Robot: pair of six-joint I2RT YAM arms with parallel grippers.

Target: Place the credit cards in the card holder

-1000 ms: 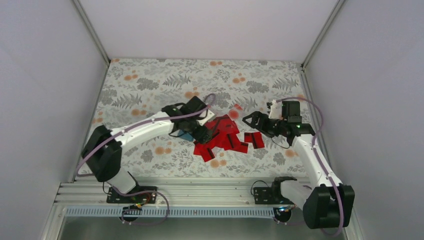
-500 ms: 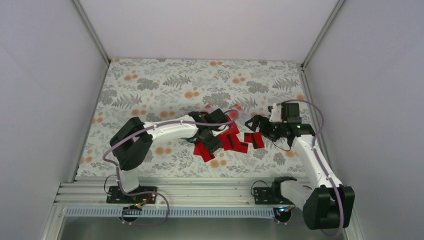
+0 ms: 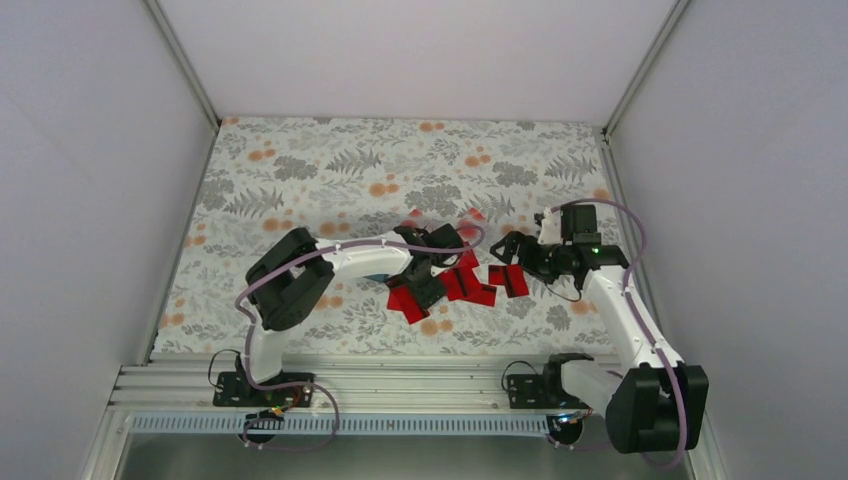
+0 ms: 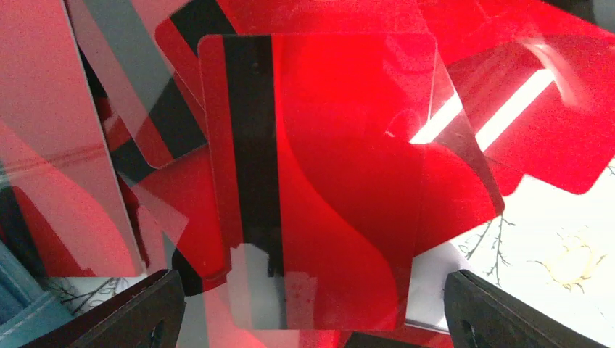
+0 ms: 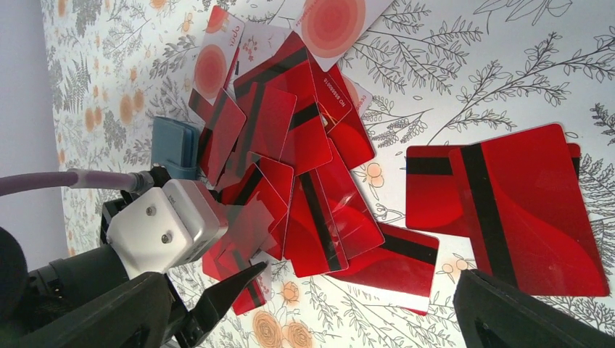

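Several red credit cards (image 3: 455,280) lie in an overlapping pile at the table's middle, each with a black stripe. My left gripper (image 3: 424,284) is open and hovers low over the pile. In the left wrist view its jaws (image 4: 312,326) straddle one red card (image 4: 326,181). The teal card holder (image 5: 174,141) lies at the pile's left edge, and a corner of it shows in the left wrist view (image 4: 25,315). My right gripper (image 3: 512,250) is open and empty, above the pile's right side (image 5: 312,319). Two more cards (image 5: 508,210) lie apart to the right.
The table has a floral cloth (image 3: 300,170). White walls close in the left, right and back sides. The left arm's white wrist block (image 5: 163,228) shows in the right wrist view, close to my right gripper's left finger.
My left arm has come down over the card pile, covering the holder from above. My right gripper has barely moved.
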